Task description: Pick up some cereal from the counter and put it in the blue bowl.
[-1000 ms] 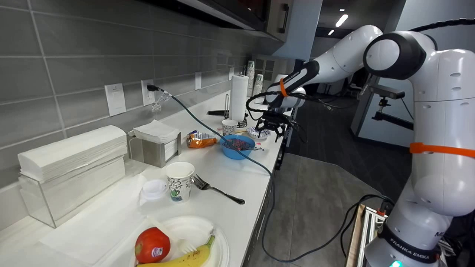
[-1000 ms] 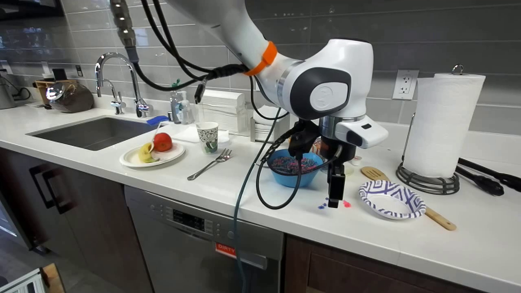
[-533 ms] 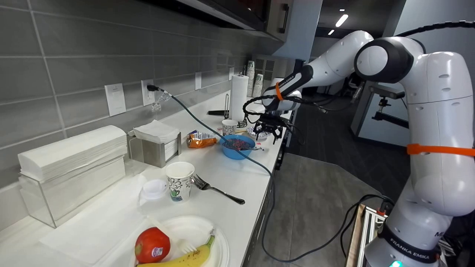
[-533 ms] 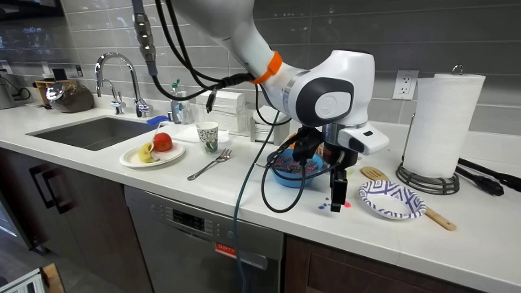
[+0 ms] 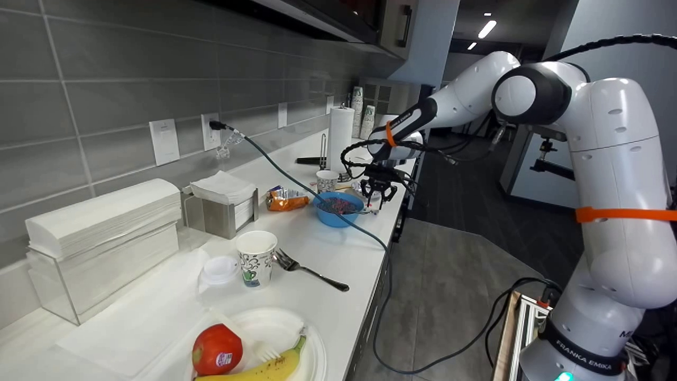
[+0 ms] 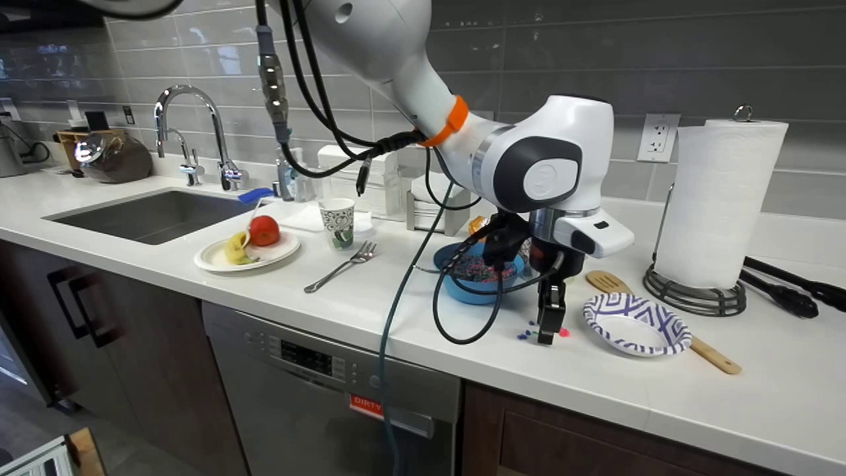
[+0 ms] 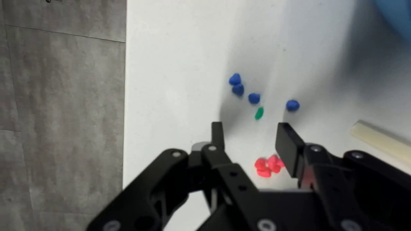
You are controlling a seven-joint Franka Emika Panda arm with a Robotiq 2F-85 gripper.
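Loose cereal lies on the white counter (image 7: 173,96): blue pieces (image 7: 238,89), a green piece (image 7: 259,113) and a cluster of pink pieces (image 7: 264,173). Seen from the wrist, the gripper (image 7: 250,128) has its fingers part way apart, with bare counter and pink pieces showing through the gap. One finger covers the edge of the pink cluster; nothing is gripped. In both exterior views the gripper (image 5: 375,205) (image 6: 550,330) points down low over the counter, beside the blue bowl (image 5: 329,218) (image 6: 472,297). Pink and dark cereal (image 6: 486,268) fills the bowl.
Close by stand a purple-patterned paper bowl (image 6: 598,304) and a wooden spatula (image 6: 717,356). A paper towel roll (image 6: 720,211) is behind them. A cable (image 5: 381,243) runs across the counter past the bowl. An orange packet (image 5: 287,201) and a fork (image 6: 340,268) also lie there.
The gripper has come down to the counter and shifted slightly toward the cereal near the bowl. Its fingers stand closer together than half a second ago. The bowl has stayed put.
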